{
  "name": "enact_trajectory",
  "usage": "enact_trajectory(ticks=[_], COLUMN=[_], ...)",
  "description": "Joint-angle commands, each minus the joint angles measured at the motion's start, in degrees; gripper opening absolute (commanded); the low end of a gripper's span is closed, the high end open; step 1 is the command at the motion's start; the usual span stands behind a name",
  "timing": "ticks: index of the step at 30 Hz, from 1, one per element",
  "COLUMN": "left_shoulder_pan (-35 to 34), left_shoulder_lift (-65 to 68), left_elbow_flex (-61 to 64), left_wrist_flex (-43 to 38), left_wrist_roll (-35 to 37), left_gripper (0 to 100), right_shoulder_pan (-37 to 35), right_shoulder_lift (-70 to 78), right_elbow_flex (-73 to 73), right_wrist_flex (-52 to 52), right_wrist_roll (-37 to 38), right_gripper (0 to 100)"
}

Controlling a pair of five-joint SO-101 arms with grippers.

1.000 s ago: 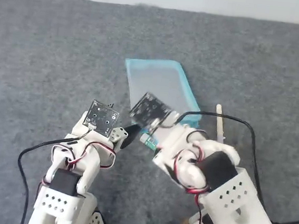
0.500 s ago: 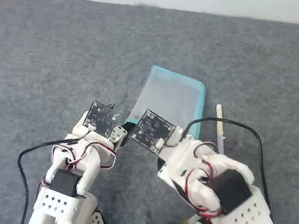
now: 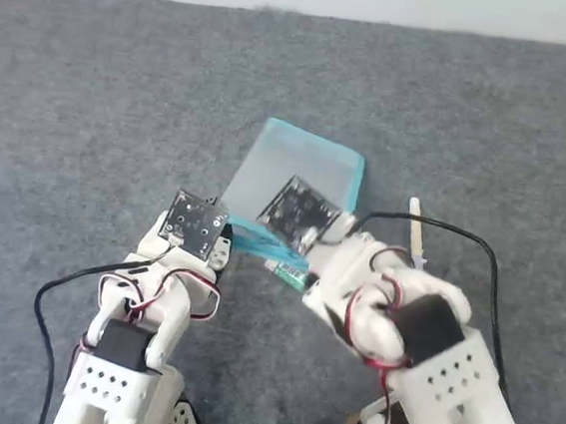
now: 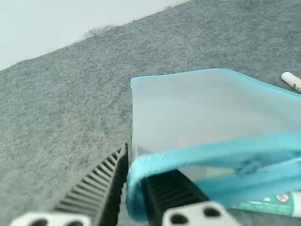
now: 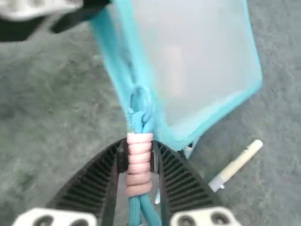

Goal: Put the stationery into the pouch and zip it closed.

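Observation:
A translucent pouch (image 3: 297, 173) with a light-blue rim lies on the grey mat between both arms. In the left wrist view my left gripper (image 4: 129, 157) is shut on the pouch's (image 4: 197, 106) blue rim at a near corner. My right gripper (image 5: 139, 143) is shut on the pink-wrapped zip pull (image 5: 138, 165), whose blue cord runs to the slider on the pouch (image 5: 188, 61). A green-and-white stationery item (image 3: 287, 273) lies at the pouch's near edge, also seen as a label (image 4: 270, 203). A white pen (image 3: 417, 235) lies on the mat to the right of the pouch.
Grey felt mat (image 3: 93, 104) covers the table up to a pale wall at the back. A black cable (image 3: 479, 261) loops over the right arm near the white pen (image 5: 235, 165). Open mat lies left of and behind the pouch.
The pouch has swung around on the mat, first tipping right, then back left. The right arm shifted with the zip pull in its grip; the left arm stayed put.

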Motion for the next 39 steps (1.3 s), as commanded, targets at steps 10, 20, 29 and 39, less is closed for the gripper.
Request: enact_trajectory(ticks=[10, 20, 29, 39], left_shoulder_pan=[-8.4, -8.4, -8.5, -8.4], left_shoulder_lift=[0.5, 0.5, 0.5, 0.5], left_elbow_flex=[-2.9, -2.9, -2.9, -2.6], left_wrist_flex=[-1.6, -1.6, -1.6, -1.6], left_wrist_roll=[7.0, 7.0, 7.0, 7.0], left_gripper=[1, 1, 1, 1], right_shoulder_pan=[12.5, 17.1, 20.7, 20.4], right_shoulder_lift=[13.1, 21.5, 24.7, 24.4], right_elbow_flex=[-2.1, -6.4, -6.4, -6.4], right_wrist_flex=[-10.3, -11.7, -14.0, -10.2], right_wrist_roll=[0.3, 0.1, 0.3, 0.3], right_gripper=[0.6, 0.6, 0.6, 7.6])
